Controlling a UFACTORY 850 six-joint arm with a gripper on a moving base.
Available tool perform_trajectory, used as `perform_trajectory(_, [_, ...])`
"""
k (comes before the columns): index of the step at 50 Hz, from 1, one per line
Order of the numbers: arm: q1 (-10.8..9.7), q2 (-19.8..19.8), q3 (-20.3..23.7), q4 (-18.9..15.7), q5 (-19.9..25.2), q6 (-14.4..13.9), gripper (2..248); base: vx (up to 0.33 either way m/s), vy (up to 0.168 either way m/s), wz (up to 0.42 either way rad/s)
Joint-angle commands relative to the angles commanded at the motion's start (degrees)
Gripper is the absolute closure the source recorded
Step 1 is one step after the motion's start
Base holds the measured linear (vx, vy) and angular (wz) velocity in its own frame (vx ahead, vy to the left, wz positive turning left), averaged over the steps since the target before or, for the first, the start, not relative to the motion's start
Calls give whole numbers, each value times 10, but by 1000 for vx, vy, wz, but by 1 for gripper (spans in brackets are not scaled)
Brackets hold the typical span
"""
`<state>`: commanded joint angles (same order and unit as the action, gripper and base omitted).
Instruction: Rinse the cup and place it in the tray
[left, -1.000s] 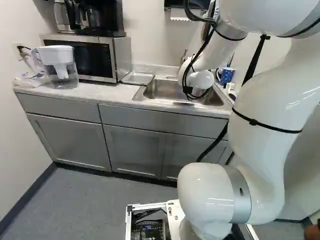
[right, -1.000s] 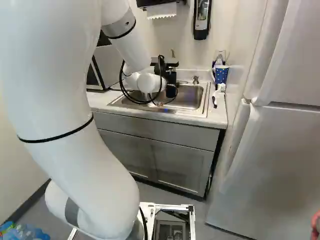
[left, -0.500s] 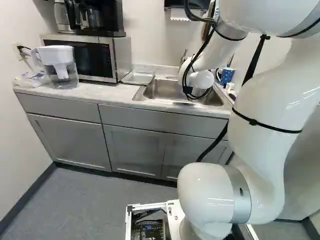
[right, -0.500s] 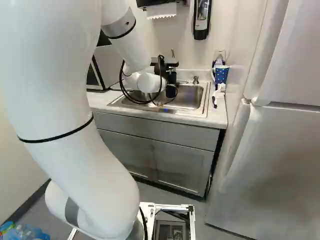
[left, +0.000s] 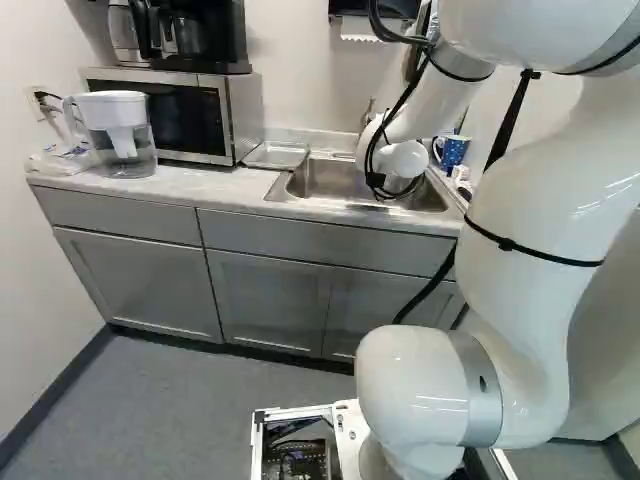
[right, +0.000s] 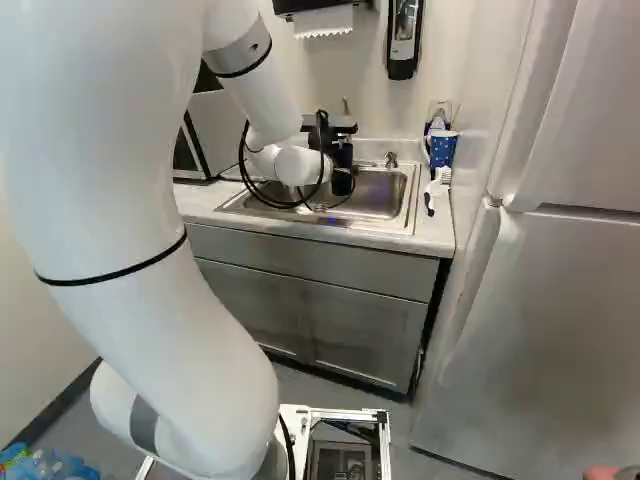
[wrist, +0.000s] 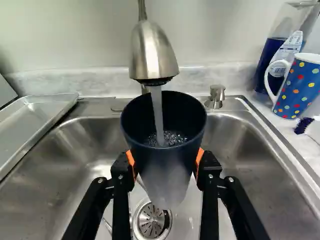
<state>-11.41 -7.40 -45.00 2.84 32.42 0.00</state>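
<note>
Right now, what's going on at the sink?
The arm holds a dark cup upright under the faucet, the orange-padded fingers closed on it from both sides. Water is running into the cup and bubbling inside. It hangs over the sink, above the drain. So the rinse is on; the cup isn't in the tray yet. A metal tray sits on the far side of the sink from the polka-dot mug.

The tray (left: 275, 157) (a shallow one) lies between the microwave (left: 243, 118) and the sink (left: 325, 178).
</note>
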Motion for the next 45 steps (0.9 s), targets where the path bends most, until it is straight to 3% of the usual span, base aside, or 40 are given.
perform_trajectory(45, [0, 0, 0, 0, 0, 0, 125, 0, 0, 0])
